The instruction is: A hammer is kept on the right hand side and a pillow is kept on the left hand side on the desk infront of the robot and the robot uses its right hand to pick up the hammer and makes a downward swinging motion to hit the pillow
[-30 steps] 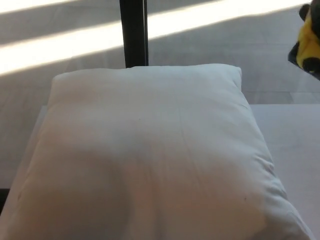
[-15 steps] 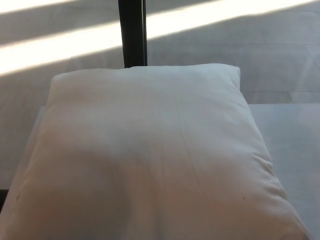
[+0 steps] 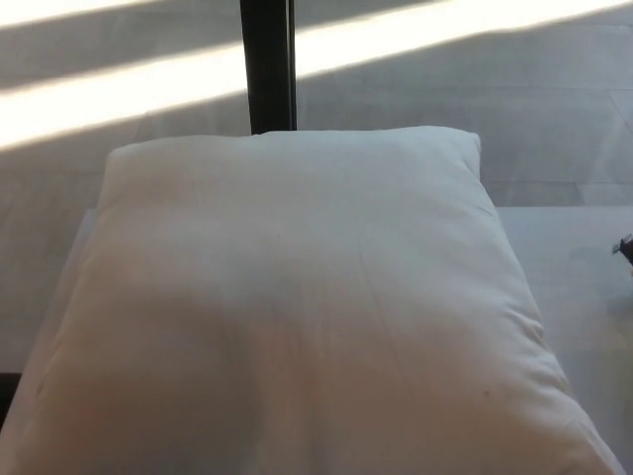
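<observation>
A large white pillow point(image 3: 297, 307) fills most of the head view, lying on the white desk point(image 3: 574, 257). At the right edge of the picture a tiny dark sliver point(image 3: 625, 246) pokes in just above the desk; it is too small to tell whether it belongs to the hammer or to my right hand. The hammer cannot be made out as such. Neither hand shows clearly.
A black vertical post point(image 3: 268, 64) stands behind the pillow's far edge. Beyond it lies a grey floor point(image 3: 445, 89) with bright sun stripes. A strip of bare desk runs along the pillow's right side.
A yellow and black object at the top right edge one second ago left the picture. A small dark sliver has now appeared lower on the right edge. The view shifted slightly.
</observation>
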Motion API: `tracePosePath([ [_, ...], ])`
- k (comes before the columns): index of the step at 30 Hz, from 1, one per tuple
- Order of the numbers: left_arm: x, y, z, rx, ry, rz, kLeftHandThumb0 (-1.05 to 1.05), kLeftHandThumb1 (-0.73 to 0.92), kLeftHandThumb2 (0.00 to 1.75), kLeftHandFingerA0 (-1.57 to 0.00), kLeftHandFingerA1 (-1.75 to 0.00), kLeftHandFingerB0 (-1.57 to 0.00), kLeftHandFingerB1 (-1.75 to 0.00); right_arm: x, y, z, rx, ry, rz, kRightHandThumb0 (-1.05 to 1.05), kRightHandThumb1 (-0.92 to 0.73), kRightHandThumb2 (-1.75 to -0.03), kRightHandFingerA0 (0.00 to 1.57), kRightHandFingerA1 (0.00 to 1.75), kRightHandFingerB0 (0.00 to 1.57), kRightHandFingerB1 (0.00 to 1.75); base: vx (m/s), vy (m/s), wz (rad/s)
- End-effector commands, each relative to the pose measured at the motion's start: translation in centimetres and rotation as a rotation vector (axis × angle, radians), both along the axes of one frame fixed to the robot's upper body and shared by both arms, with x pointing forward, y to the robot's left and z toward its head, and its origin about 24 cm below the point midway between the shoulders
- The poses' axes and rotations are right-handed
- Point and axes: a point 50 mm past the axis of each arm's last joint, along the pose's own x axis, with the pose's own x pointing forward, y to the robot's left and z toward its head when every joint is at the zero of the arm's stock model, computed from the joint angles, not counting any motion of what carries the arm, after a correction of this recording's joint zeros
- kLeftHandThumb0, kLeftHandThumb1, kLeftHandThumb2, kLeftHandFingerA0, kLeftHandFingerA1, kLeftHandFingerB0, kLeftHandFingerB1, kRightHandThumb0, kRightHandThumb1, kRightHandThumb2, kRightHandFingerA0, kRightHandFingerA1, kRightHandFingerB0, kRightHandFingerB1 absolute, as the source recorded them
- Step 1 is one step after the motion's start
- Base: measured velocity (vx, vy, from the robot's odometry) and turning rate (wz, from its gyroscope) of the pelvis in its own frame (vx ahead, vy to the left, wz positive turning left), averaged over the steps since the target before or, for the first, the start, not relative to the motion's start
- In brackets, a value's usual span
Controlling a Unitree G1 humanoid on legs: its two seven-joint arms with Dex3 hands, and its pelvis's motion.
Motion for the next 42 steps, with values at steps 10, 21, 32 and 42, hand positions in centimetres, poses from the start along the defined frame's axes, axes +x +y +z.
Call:
tracePosePath([
  [10, -0.5, 0.6, 0.7, 0.044, 0.008, -0.041, -0.61, 0.68, 0.60, -0.79, -0.61, -0.66, -0.56, -1.6, 0.3, -1.9, -1.084, -0.005, 0.786, -0.25, -0.59, -0.75, 0.90, 1.63, 0.75, 1.22, 0.00, 0.000, 0.00],
  [21, -0.3, 0.5, 0.5, 0.042, 0.020, -0.034, -0.62, 0.66, 0.60, -0.76, -0.56, -0.62, -0.53, -1.9, 1.8, -2.6, -0.792, 0.130, 0.886, -0.65, -0.48, -0.87, 0.00, 0.42, 0.02, 0.29, 0.00, 0.000, 0.00],
  [32, -0.2, 0.5, 0.5, 0.032, -0.007, 0.008, -0.59, 0.65, 0.60, -0.80, -0.60, -0.65, -0.55, -2.5, 1.0, -0.2, -0.397, 0.095, 0.789, -1.05, -0.74, -0.62, 0.00, 0.00, 0.00, 0.00, 0.00, 0.000, 0.00],
  [42, -0.3, 0.5, 0.5, 0.014, -0.016, 0.013, -0.59, 0.65, 0.60, -0.79, -0.61, -0.62, -0.55, -5.4, -5.2, 4.3, -0.299, -0.169, 0.435, -0.92, -0.88, -0.66, 0.00, 0.00, 0.00, 0.00, 0.00, 0.000, 0.00],
])
